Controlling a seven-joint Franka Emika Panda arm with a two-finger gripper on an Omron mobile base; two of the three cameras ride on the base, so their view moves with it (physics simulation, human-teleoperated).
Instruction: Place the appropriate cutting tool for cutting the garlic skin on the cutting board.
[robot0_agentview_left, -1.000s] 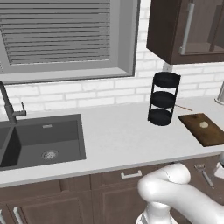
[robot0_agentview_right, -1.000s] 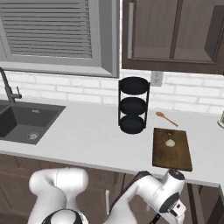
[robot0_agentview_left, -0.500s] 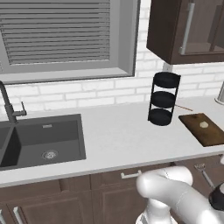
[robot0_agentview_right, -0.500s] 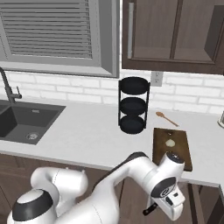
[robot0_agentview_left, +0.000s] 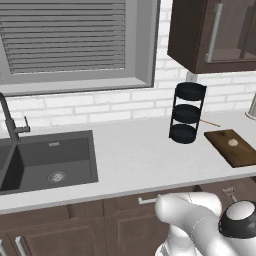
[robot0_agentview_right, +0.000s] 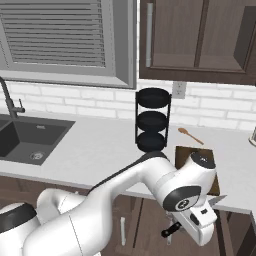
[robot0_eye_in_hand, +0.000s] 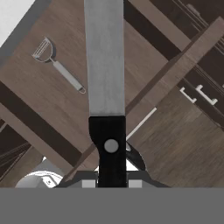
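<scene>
since the knife (robot0_eye_in_hand: 105, 83) is a stiff thing with a long flat grey blade and a black riveted handle, it should handle as rigid and fairly light, but smooth and easy to slip if taken by the blade. in the hand view the fingers are closed narrow on the black handle, near the rivet, and this looks the right place to hold it, with the blade pointing away from the hand. the gripper (robot0_agentview_right: 192, 227) hangs low in front of the cabinets, under the counter edge, with the handle end and the blade tip showing at its two sides.

the open drawer (robot0_eye_in_hand: 26, 100) below the hand is a wooden box, and in it lies a peeler (robot0_eye_in_hand: 57, 65) with a thin metal handle. the cutting board (robot0_agentview_left: 234, 148) lies on the counter, right of the black rack (robot0_agentview_left: 186, 113), and the garlic (robot0_agentview_left: 233, 142) rests on it. the three tiers of the rack look bare. a wooden spoon (robot0_agentview_right: 190, 135) lies behind the board.
</scene>
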